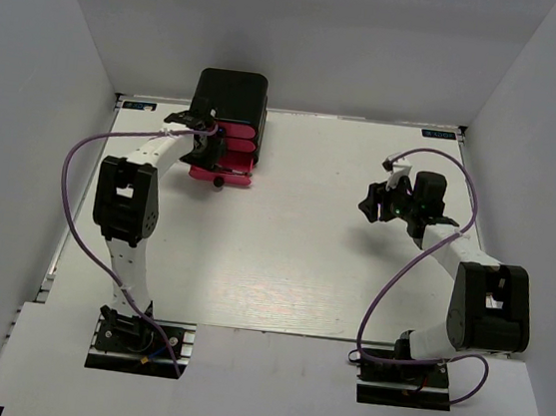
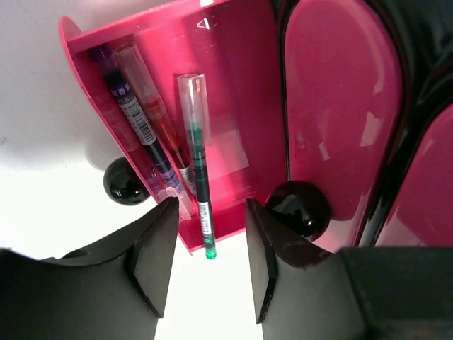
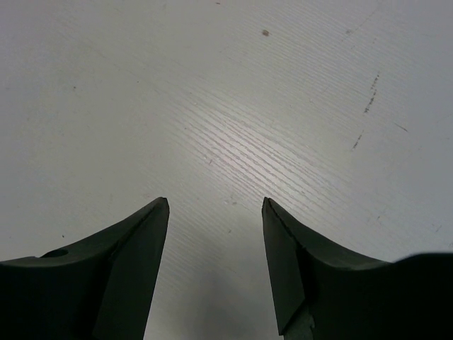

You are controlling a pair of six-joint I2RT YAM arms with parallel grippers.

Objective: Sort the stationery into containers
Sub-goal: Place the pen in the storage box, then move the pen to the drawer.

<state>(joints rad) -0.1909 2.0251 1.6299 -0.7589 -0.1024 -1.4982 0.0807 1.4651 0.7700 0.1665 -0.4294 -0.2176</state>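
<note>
Right gripper is hanging over bare table, well apart from the work, jaws standing wide with nothing between them. Left gripper is hovering over the open drawer, the lowest one; its jaws are also spread and are holding nothing. The green pen is lying lengthwise on the pink floor, clear cap toward the left. Its green tip is poking past the drawer's right rim, into the gap between the fingers but touching neither. Beside it, against the front wall, the red-and-clear pen and a dark pen with a barcode label are resting fully inside. The drawer's black knob is sitting on the near side of the fingers; a second knob is showing on the closed drawers behind, all housed in the black cabinet at the far edge. Judgement: the step in hand is seating the green pen. The overhanging tip is looking likely to catch or tip out if the drawer gets pushed now. Better to nudge the tip inward with one finger pad, low and along the pen's axis, until it is lying flat behind the rim. The neighbouring pens should be left undisturbed, and the push on the knob should go straight so the light cabinet is not sliding.
</note>
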